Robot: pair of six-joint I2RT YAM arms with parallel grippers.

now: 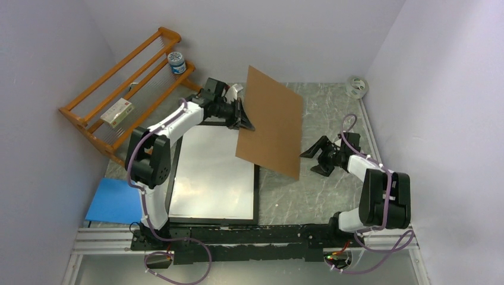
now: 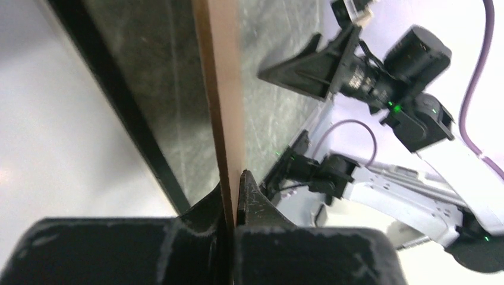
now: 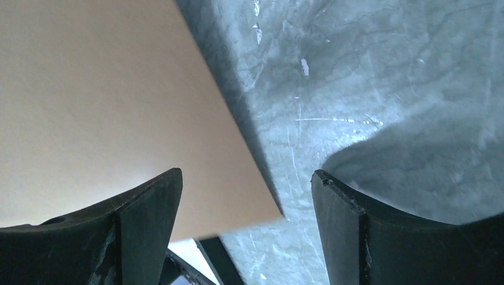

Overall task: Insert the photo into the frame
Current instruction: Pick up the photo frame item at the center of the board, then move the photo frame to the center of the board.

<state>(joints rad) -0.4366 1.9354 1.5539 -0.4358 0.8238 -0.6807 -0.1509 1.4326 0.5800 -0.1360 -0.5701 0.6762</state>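
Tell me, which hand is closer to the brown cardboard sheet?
Left. The left hand grips the cardboard sheet by its edge; the right hand hangs open beside its near corner.

left arm (image 1: 189, 117): white shells, black joint housings
right arm (image 1: 373, 199): same white-and-black build
cables (image 1: 388, 202): purple, one looped along each arm
right gripper (image 3: 246, 173) fingers (image 3: 142, 219): black wedges, scuffed edges
LEDs (image 2: 389, 105): small green, on right wrist
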